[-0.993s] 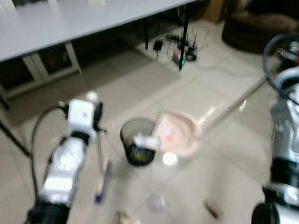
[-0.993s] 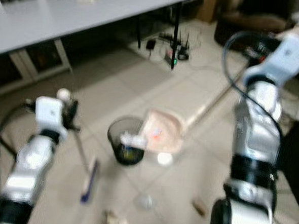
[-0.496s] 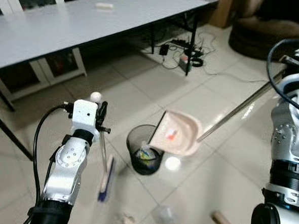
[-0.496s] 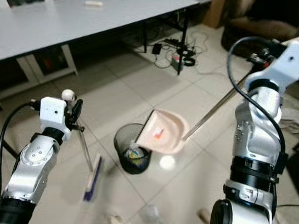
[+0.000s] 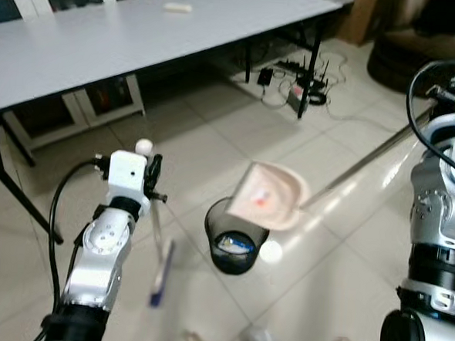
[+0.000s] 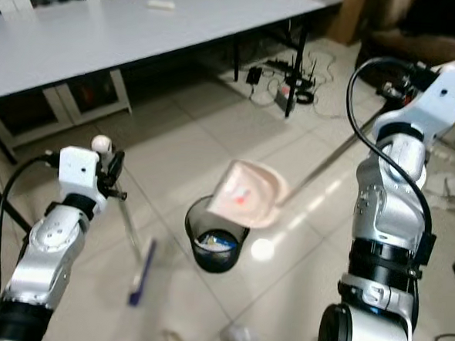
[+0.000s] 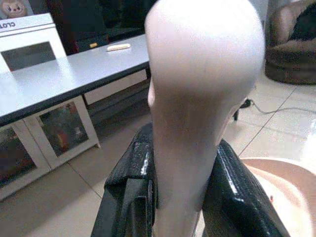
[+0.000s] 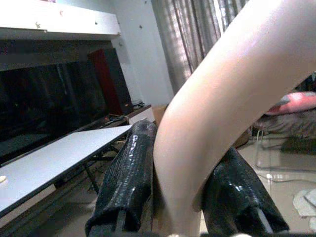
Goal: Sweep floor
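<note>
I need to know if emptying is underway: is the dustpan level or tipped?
Tipped. The dustpan slants steeply with its mouth down over the open bin, held up by its long handle in the right claw.

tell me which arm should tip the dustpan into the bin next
Right. The right gripper is shut on the dustpan handle, and the pan hangs tilted over the rim of the bin. The left gripper holds the broom.
</note>
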{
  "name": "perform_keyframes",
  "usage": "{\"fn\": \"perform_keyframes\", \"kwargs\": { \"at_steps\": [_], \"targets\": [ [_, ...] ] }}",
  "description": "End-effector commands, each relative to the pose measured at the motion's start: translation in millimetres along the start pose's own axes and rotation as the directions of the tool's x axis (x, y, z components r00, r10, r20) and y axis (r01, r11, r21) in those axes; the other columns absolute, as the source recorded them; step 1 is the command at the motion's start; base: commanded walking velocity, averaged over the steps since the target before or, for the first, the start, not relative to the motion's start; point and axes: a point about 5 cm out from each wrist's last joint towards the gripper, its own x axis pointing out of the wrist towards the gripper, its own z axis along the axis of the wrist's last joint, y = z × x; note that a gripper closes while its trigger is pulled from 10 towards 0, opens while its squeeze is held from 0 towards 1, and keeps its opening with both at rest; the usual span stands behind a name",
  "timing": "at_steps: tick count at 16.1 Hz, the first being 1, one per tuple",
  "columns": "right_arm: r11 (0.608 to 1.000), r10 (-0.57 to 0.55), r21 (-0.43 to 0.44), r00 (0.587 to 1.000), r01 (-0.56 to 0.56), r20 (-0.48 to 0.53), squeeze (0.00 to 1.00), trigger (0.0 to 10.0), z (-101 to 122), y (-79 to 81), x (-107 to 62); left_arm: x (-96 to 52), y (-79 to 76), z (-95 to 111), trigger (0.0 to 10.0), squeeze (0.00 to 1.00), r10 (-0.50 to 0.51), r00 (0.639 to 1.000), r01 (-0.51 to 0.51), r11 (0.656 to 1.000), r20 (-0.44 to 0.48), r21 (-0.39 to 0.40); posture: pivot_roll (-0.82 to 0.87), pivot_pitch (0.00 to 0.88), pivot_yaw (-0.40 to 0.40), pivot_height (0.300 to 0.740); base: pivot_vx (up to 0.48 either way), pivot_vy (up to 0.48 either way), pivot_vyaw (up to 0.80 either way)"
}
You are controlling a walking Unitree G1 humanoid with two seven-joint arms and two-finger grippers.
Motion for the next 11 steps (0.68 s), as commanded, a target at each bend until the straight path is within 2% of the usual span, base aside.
{"fn": "perform_keyframes", "kwargs": {
  "at_steps": [1,8,10,11],
  "targets": [
    [1.0,-0.024,0.008,0.997,0.023,0.074,0.0,10.0,16,-5.9,3.0,3.5,-4.6,8,10.0,0.0,-0.015,0.999,0.014,1.0,0.031,0.009,-0.03,0.0,0.045,0.74,0.0,0.0,0.0],
    [0.999,0.039,-0.039,0.99,-0.034,0.137,0.0,10.0,26,-4.3,-0.2,2.6,-3.1,2,10.0,0.0,-0.012,1.0,0.011,0.999,0.02,0.038,-0.03,0.0,0.05,0.74,0.0,0.0,0.0],
    [0.993,0.104,-0.074,0.977,-0.091,0.186,0.0,10.0,31,3.6,-2.2,1.8,-2.8,1,10.0,0.0,-0.011,1.0,0.01,0.999,0.016,0.04,-0.03,0.0,0.051,0.74,0.0,0.0,0.0],
    [0.978,0.204,-0.096,0.953,-0.186,0.225,0.0,10.0,35,18.0,-7.2,1.6,-2.5,0,10.0,0.0,-0.011,1.0,0.01,0.999,0.015,0.04,-0.04,0.0,0.051,0.74,0.0,0.0,0.0]
  ]
}}
